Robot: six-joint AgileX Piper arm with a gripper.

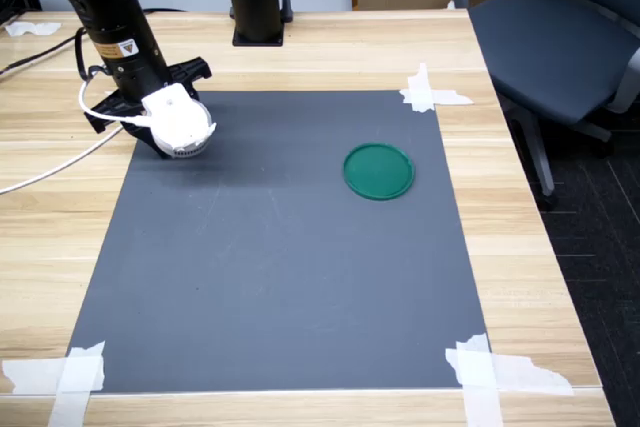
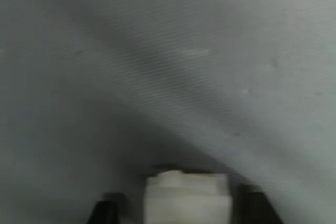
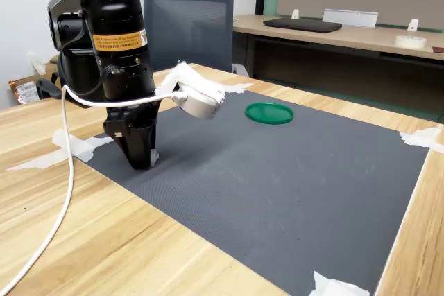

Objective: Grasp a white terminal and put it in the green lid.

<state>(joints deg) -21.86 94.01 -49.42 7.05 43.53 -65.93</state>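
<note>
The white terminal (image 2: 187,198) is a small blocky piece sitting between my two dark fingers (image 2: 107,212) in the wrist view, low over the dark mat. My gripper (image 3: 142,157) points straight down at the mat's corner near the arm, and its fingers are still well open around the terminal. From the first exterior view the white wrist head hides the gripper tips and the terminal. The green lid (image 1: 379,170) lies flat on the mat with nothing in it, well to the first exterior view's right of the arm. It also shows as the green lid (image 3: 269,113) beyond the gripper.
The dark mat (image 1: 280,267) is taped to a wooden table with white tape strips (image 1: 432,95) at its corners. A white cable (image 3: 66,192) trails from the arm across the wood. A black robot base (image 1: 257,7) stands at the back and an office chair (image 1: 560,37) stands beside the table.
</note>
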